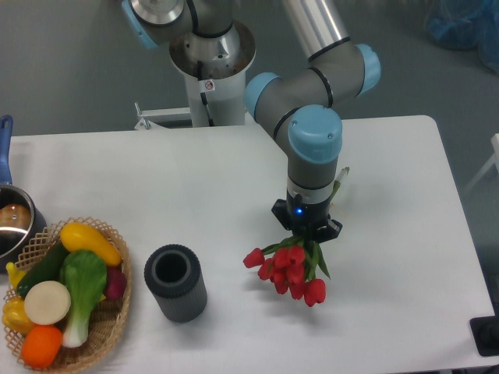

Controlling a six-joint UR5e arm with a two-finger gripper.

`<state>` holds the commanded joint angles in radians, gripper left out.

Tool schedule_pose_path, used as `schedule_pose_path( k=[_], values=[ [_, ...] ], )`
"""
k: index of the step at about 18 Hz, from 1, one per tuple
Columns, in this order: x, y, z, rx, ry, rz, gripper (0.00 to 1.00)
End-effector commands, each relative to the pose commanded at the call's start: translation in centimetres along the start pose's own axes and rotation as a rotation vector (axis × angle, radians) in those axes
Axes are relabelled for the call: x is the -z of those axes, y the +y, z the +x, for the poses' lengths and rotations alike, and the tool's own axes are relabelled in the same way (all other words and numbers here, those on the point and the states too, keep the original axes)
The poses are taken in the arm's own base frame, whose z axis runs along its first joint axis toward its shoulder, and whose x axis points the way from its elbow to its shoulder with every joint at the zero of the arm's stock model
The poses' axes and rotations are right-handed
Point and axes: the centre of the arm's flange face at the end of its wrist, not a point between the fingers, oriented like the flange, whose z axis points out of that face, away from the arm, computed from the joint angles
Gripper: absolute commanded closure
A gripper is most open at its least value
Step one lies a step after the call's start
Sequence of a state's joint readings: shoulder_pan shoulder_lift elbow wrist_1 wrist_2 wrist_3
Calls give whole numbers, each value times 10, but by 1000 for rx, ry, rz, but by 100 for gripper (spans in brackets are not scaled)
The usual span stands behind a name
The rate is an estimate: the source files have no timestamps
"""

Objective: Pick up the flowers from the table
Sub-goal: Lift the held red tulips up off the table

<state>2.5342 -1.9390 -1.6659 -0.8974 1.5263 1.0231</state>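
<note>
Flowers (pixel 290 269) are mid-desk (pixel 195 179), right of the dark cylinder (pixel 175 282) — gripper (pixel 306 232) directly over their stems, jaws hidden, so closure is unclear. Best to make sure the stems are clamped firmly.

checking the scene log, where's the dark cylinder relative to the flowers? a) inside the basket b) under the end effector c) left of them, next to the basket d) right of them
c: the dark cylinder stands on the table left of the flowers, close to the basket.
</note>
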Motion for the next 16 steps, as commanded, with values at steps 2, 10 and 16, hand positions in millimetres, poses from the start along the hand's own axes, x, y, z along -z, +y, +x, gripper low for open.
schedule_pose_path(
  k=[2, 10, 16],
  values=[
    [13, -1, -2, -10, -12, 4, 100],
    [64, -5, -40, -76, 62, -67, 100],
    [72, -1, -44, -71, 59, -66, 100]
  ],
)
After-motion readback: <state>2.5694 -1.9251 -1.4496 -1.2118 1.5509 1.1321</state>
